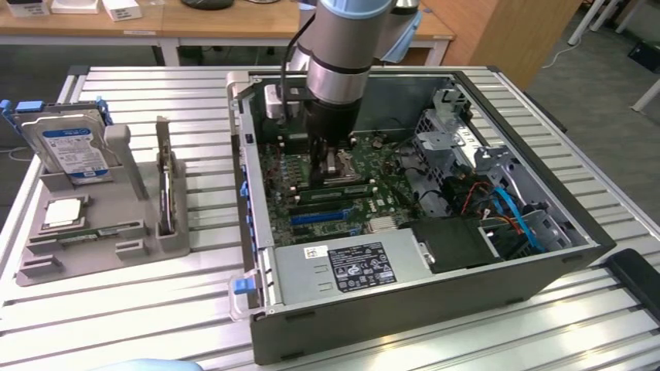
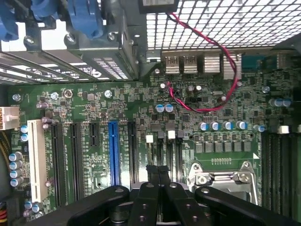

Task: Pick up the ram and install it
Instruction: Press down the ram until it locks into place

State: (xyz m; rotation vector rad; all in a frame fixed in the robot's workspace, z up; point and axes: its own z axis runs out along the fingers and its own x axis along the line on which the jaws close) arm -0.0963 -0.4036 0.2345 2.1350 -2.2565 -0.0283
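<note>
The gripper (image 2: pixel 157 172) is positioned inside the open computer case (image 1: pixel 413 305), low over the motherboard (image 2: pixel 117 108) and next to the processor socket (image 2: pixel 225 179). In the wrist view its fingers (image 2: pixel 151 175) are pressed fully together with nothing between them. In the exterior view a ram (image 1: pixel 341 188) stick lies seated in a slot just in front of the gripper, toward the power supply (image 1: pixel 351 270), with a second stick alongside it; whether the latches at its ends have closed cannot be determined. On the worktop (image 1: pixel 144 309), the grey parts holder (image 1: pixel 103 232) at the exterior view's left carries the hard drive (image 1: pixel 74 151) standing upright and the processor chip (image 1: pixel 64 210) lying flat, both well apart from the case. Hazards from this position, as assessed: the closed fingertips are close to the board surface, so any lateral motion at this height could strike the capacitors (image 2: pixel 221 125) near the socket or catch the red and black wire (image 2: pixel 221 54) that loops across the board. If the ram is only partly seated, pressure applied off centre could tilt it in the slot and stress the contacts. A withdrawal path that is not vertical could bring the arm (image 1: pixel 345 46) into contact with the case wall or the drive cage (image 1: pixel 454 131).
</note>
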